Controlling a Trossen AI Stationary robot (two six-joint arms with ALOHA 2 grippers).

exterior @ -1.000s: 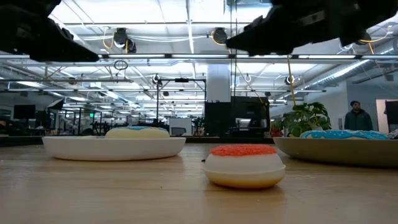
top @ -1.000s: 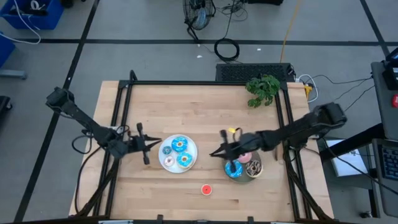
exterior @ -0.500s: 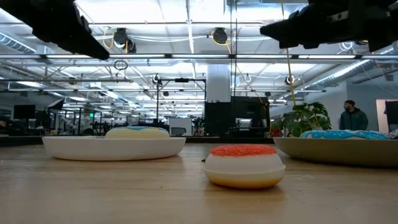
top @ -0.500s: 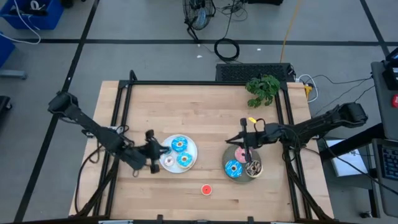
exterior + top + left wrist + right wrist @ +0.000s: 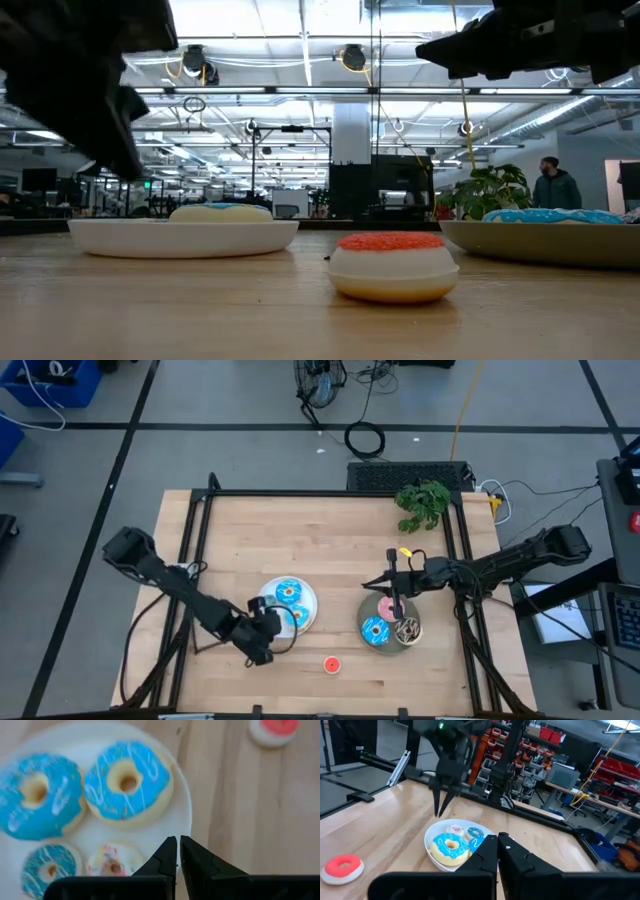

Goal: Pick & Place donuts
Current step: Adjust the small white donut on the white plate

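A white plate [image 5: 303,592] holds two large blue-iced donuts [image 5: 129,782], a small blue one [image 5: 47,865] and a tiny pale pink one [image 5: 115,866]. My left gripper [image 5: 277,628] is slightly open and slants down over the plate's near rim [image 5: 186,822], with nothing between its fingers. A tiny red donut [image 5: 331,664] lies flat on the bare table. A grey plate [image 5: 392,648] carries a blue donut [image 5: 376,630], a brown one [image 5: 407,630] and a pink one [image 5: 388,608]. My right gripper [image 5: 368,586] is shut and level, above that plate's far edge.
A green potted plant [image 5: 423,503] stands at the far right of the table. A black frame [image 5: 205,510] runs along the table's left, far and right sides. Bare wood lies at the far middle and along the near edge around the red donut [image 5: 393,262].
My left gripper has swung from the white plate's left side toward the near edge and the right, tipping downward and rolling, and now stands over the plate's near rim. My right gripper drew back from over the grey plate toward the right and far side, then kept still.
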